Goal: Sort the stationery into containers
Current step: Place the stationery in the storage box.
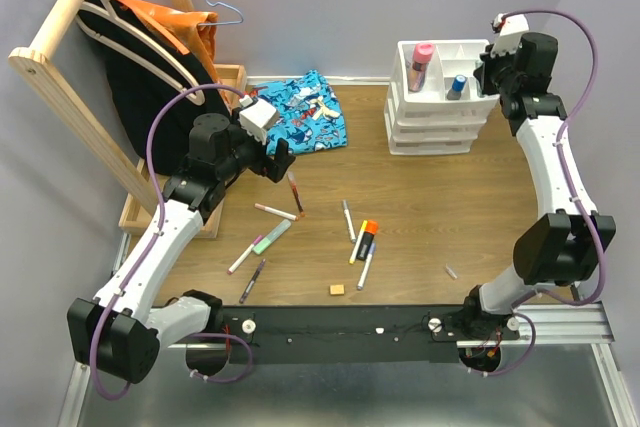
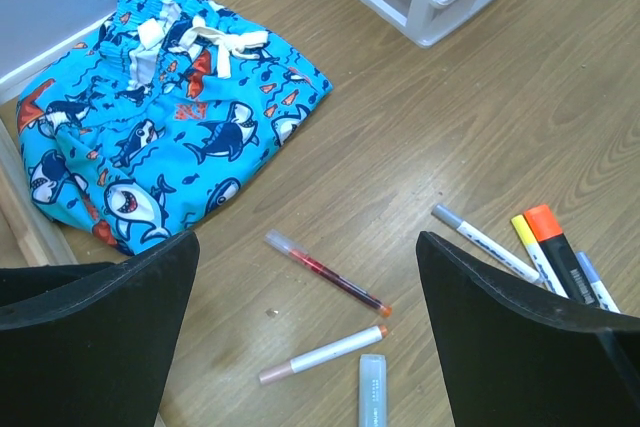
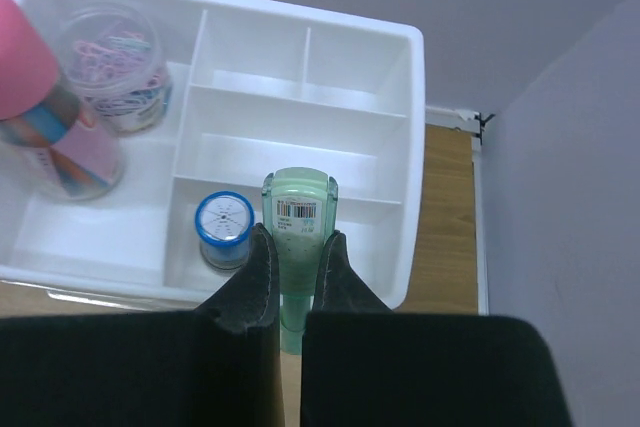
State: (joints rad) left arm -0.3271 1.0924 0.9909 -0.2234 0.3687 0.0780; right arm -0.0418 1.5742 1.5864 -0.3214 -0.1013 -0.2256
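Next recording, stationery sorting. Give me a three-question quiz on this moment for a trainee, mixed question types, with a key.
1. True or false: the right gripper is shut on a pale green item above the white organiser.
2. The left gripper is open. Which of these lies between its fingers in the left wrist view? A. red pen B. scissors C. stapler
3. Fill in: the capped item standing in the compartment beside the pale green item has a ___ cap.
Key: 1 true; 2 A; 3 blue.
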